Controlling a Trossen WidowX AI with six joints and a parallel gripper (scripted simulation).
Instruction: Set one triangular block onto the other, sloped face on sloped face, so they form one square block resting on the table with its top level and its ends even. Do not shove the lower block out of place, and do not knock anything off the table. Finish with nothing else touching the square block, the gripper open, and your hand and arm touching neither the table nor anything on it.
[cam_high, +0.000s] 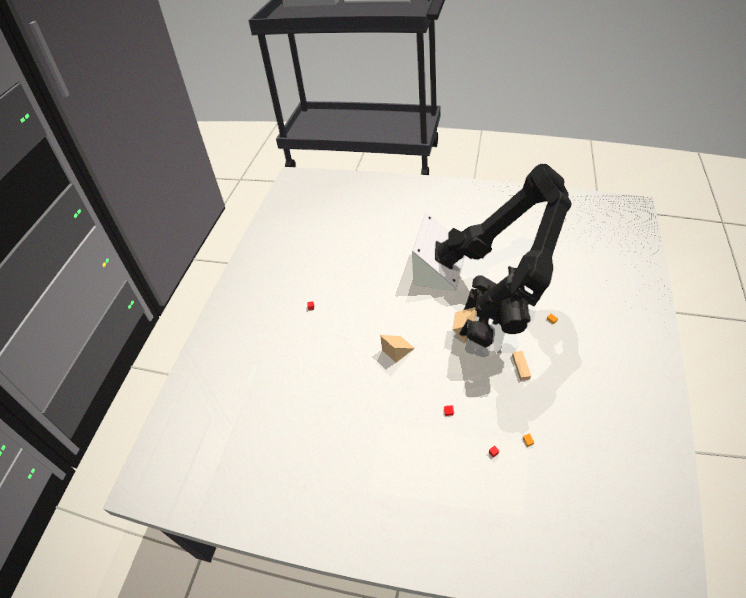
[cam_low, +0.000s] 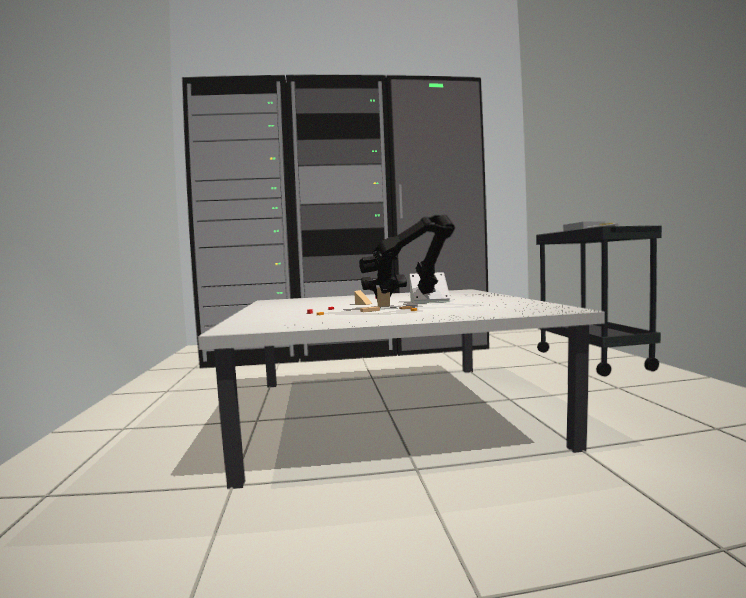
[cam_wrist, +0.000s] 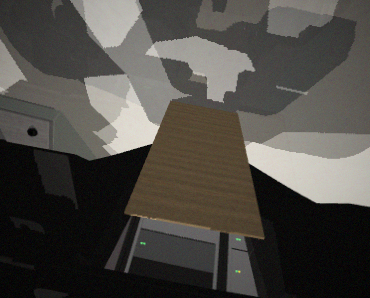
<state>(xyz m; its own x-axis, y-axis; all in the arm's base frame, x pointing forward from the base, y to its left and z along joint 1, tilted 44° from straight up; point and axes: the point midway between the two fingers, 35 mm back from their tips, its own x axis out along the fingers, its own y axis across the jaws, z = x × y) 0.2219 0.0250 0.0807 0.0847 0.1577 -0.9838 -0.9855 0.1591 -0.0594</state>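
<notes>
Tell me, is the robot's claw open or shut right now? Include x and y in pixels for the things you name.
Shut on a triangular block (cam_high: 462, 320) (cam_low: 383, 297) (cam_wrist: 197, 170): the top view shows the block between the claw's (cam_high: 471, 320) two dark fingers.
</notes>
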